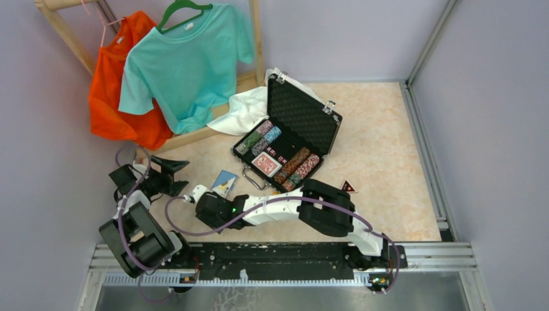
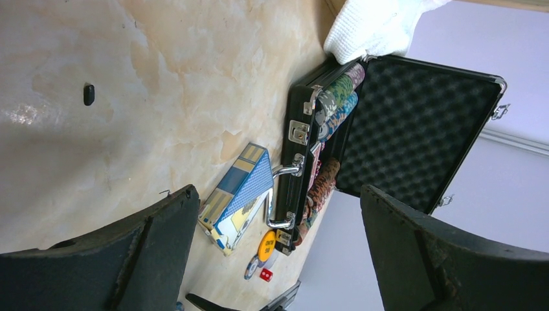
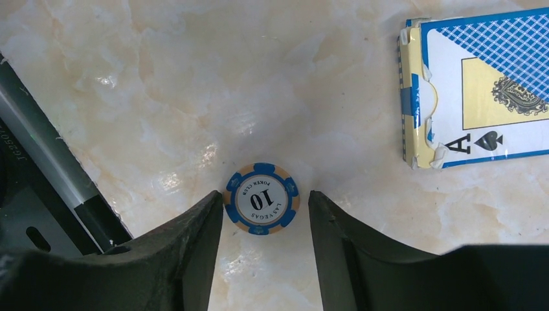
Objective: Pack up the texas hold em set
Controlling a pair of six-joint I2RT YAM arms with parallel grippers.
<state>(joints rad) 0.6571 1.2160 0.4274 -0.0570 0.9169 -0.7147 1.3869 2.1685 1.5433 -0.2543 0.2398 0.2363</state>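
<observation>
Currently, the right pincer (image 3: pixel 264 197) is held open low over the worktop (image 3: pixel 162 78), with one poker chip (image 3: pixel 261 199) lying flat between its fingers; nothing is gripped. The chip is set off-centre, just beside one finger (contact can't be confirmed) and apart from the other, so a sideways shove is likely on closing. It is a thin disc with a smooth printed face and a blue-and-tan striped rim. The worktop is glossy, hard and marble-patterned, so the chip could be skated away or flipped, or the finger edges could be ridden over the rim.

The left pincer (image 1: pixel 154 176) is held wide open and empty, off to the side.

Just beyond the chip a blue card deck (image 3: pixel 479 84) is laid flat. Its cardboard box is frayed at one end, so cards might be spilled if it is lifted by that end.

Near the case handle a yellow button (image 2: pixel 266 246) and a red die (image 2: pixel 265 275) are left loose. Both are small and easily knocked.

Further out, the black case (image 1: pixel 303 111) is stood open, with egg-crate foam in the lid and chip rows (image 1: pixel 294 165) and a red deck (image 1: pixel 266 164) seated in the tray. The lid could be knocked shut by a careless reach.

A white cloth (image 1: pixel 246 110) is bunched behind it.
</observation>
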